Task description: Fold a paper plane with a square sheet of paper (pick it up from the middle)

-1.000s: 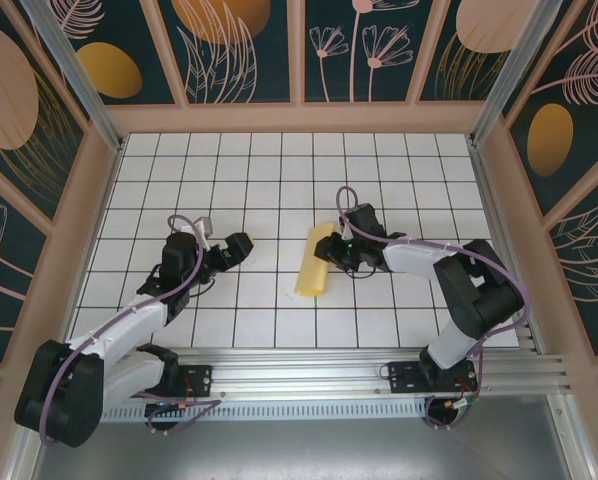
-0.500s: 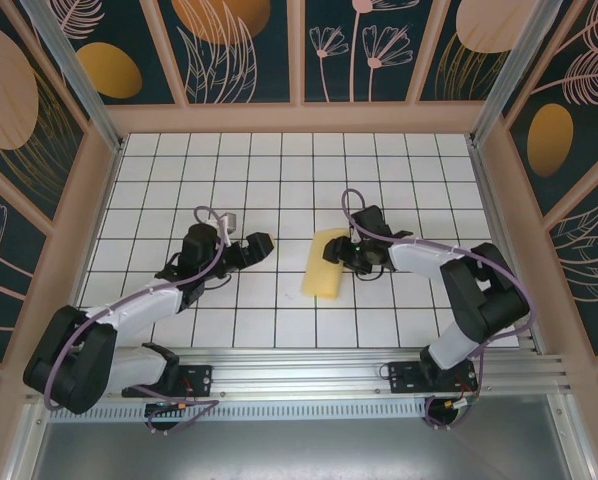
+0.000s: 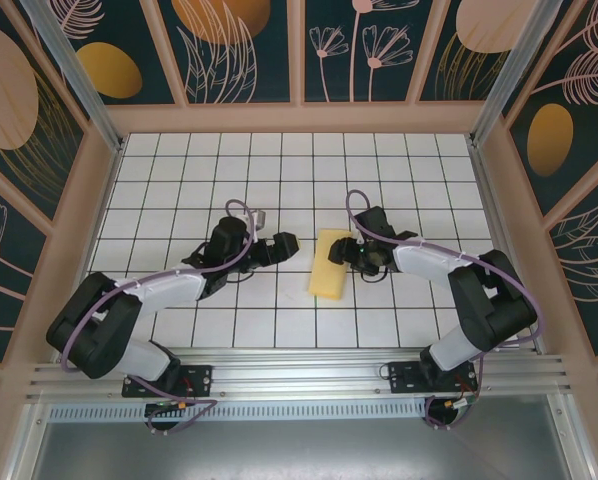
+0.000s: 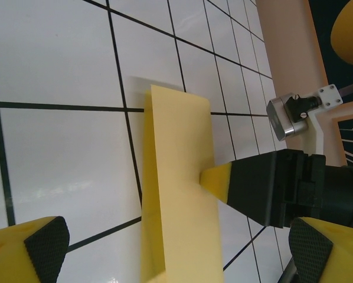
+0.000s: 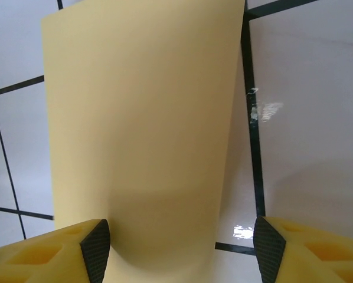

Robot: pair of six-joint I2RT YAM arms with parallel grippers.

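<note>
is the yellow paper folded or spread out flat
Folded: the paper lies as a long narrow strip, not a full square.

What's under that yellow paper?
The yellow paper lies on the white tiled table. The patch directly beneath is covered, so anything else there is hidden.

1. No text, label, brand, number or sign can be read in any view.
2. Sheet of paper [image 3: 329, 265]: plain pale yellow, unmarked.
3. Tabletop [image 3: 179, 170]: white tiles with black grid lines, no figures.
4. Wall panels [image 3: 239, 50]: painted leaf and flower motifs, no lettering.
</note>
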